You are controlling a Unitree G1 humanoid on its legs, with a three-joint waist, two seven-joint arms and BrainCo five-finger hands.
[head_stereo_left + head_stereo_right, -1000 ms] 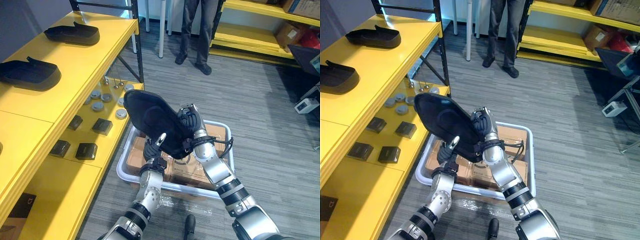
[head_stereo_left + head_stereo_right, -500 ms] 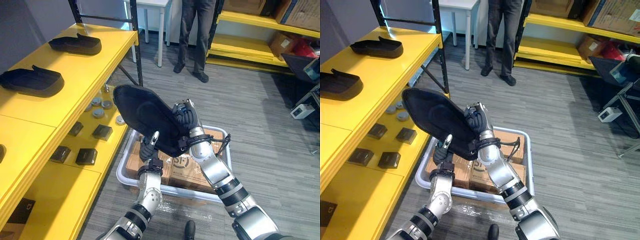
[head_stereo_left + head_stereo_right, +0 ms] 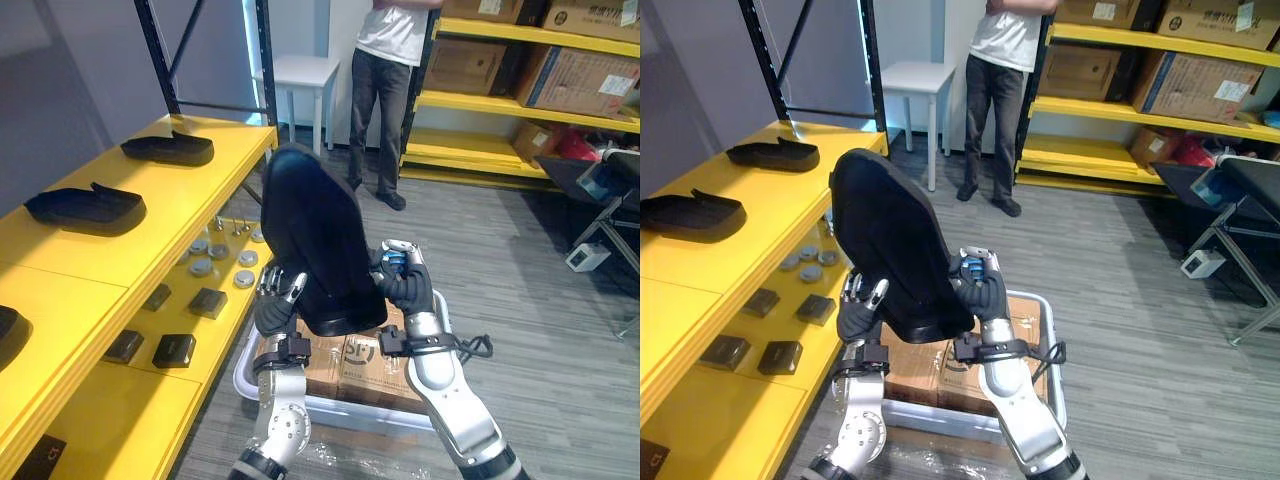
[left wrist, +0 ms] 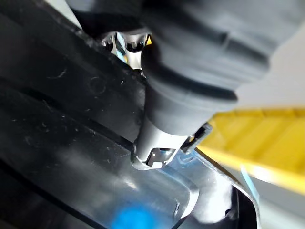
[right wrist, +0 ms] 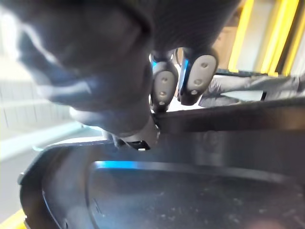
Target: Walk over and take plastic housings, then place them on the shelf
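A large black plastic housing [image 3: 315, 240] stands nearly upright in front of me, held between both hands above the white bin [image 3: 252, 378]. My left hand [image 3: 275, 308] grips its lower left edge with curled fingers. My right hand [image 3: 405, 288] clasps its lower right edge. The housing's glossy inside [image 4: 71, 157] shows in the left wrist view, and the right wrist view has my fingertips [image 5: 164, 88] hooked over the housing's rim [image 5: 228, 114]. Three more black housings [image 3: 85, 208] [image 3: 168, 149] lie on the yellow shelf [image 3: 130, 255] at my left.
Small dark boxes [image 3: 173, 350] and grey discs [image 3: 203, 267] lie on the lower yellow shelf level. The bin holds cardboard boxes [image 3: 362, 358]. A person [image 3: 388, 80] stands ahead by a white table [image 3: 295, 72]. Yellow racks with cartons [image 3: 580, 75] line the far right.
The housing has been raised and turned from a tilt to nearly upright. The camera has tipped upward, so more of the room ahead shows.
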